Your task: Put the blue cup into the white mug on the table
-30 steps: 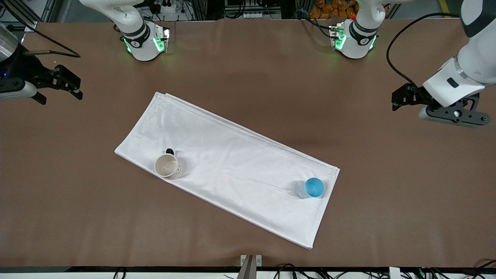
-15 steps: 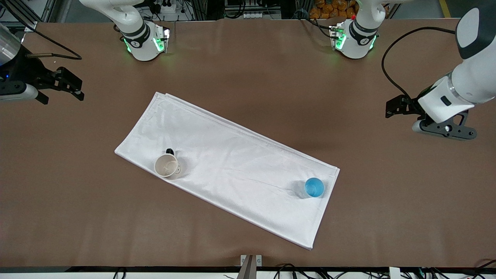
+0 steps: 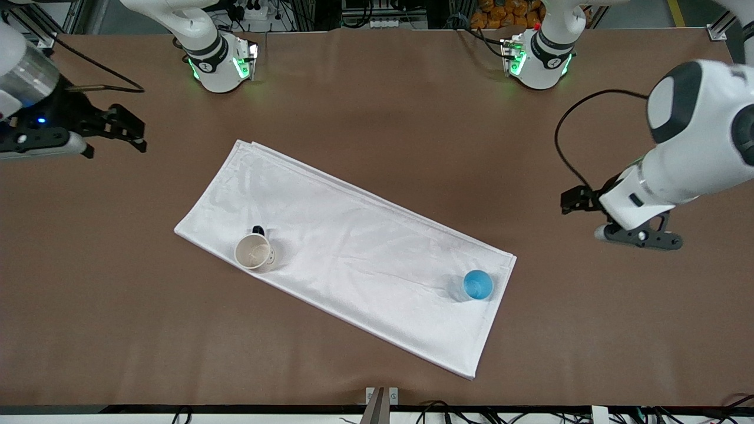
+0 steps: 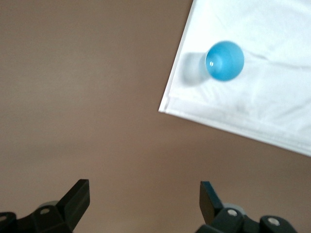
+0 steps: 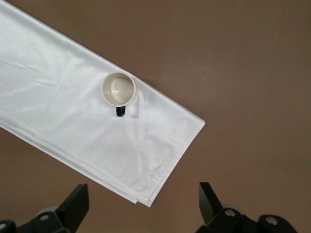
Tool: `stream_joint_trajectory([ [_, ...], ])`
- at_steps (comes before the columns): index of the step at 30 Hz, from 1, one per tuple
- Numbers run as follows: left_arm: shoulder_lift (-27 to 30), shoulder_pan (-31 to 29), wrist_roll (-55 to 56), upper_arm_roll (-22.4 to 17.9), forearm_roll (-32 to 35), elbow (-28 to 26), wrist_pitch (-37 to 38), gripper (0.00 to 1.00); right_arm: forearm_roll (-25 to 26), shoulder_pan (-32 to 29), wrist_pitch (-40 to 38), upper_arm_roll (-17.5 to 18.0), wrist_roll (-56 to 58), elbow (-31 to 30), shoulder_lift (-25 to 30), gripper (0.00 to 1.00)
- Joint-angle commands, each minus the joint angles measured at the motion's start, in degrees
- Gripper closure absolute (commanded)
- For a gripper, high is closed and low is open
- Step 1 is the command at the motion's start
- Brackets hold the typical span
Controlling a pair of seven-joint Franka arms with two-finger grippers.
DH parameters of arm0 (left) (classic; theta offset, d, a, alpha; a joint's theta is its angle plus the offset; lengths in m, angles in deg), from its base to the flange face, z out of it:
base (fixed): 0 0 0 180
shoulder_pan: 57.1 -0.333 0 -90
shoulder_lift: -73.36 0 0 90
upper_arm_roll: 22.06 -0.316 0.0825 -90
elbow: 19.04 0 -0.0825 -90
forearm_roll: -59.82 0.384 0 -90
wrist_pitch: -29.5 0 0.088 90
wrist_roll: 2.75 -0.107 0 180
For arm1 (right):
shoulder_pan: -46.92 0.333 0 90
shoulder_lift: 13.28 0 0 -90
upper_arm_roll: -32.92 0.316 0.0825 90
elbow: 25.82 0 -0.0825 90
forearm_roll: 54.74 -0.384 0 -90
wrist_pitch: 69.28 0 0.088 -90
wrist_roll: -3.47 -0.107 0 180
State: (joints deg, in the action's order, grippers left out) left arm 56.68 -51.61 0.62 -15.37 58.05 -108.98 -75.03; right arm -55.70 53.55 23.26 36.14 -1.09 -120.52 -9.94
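Note:
The blue cup (image 3: 478, 285) stands upright on a white cloth (image 3: 353, 247), near the cloth's corner toward the left arm's end of the table (image 3: 377, 94). It also shows in the left wrist view (image 4: 224, 60). The white mug (image 3: 254, 251) stands upright with its black handle on the cloth's other end, and shows in the right wrist view (image 5: 118, 89). My left gripper (image 3: 574, 200) is open and empty over bare table beside the cloth's corner by the blue cup; its fingers frame bare table (image 4: 144, 191). My right gripper (image 3: 126, 126) is open and empty over bare table at the right arm's end (image 5: 143, 194).
The cloth lies slantwise across the middle of the table. Both arm bases (image 3: 221, 59) (image 3: 539, 56) stand at the table's edge farthest from the front camera. A black cable (image 3: 565, 147) loops from the left arm's wrist.
My left gripper has moved across the bare table toward the cloth's corner with the blue cup. My right gripper has shifted slightly toward the table's middle. The cups have not moved.

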Motion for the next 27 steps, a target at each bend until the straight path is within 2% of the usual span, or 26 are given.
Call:
stream_joint_trajectory([
  [1, -5.5, 3.0, 7.0, 0.1, 1.8, 2.1, -4.9, 0.0, -0.6, 2.8, 3.3, 1.2, -3.7, -4.7, 0.5, 0.0],
  [7, -9.7, 4.1, 10.9, 0.1, 1.8, 2.3, -10.8, 0.0, -0.6, 5.5, 9.3, 1.3, -5.6, -10.0, -1.2, 0.0],
  [14, -15.8, 4.5, 13.6, 0.1, 1.7, 5.7, -15.6, 0.0, -0.6, 7.9, 13.2, 1.3, -6.6, -10.5, -7.5, 0.0],
  [18, -17.3, 4.5, 14.6, 0.2, 1.4, 6.4, -18.5, 0.0, 0.0, 10.2, 18.5, 1.3, -11.2, -12.5, -10.3, 0.0],
  [27, -21.1, 5.1, 16.7, 0.3, 1.0, 6.4, -26.1, 0.0, 0.0, 10.6, 30.6, 1.2, -11.6, -17.2, -16.5, 0.0],
])
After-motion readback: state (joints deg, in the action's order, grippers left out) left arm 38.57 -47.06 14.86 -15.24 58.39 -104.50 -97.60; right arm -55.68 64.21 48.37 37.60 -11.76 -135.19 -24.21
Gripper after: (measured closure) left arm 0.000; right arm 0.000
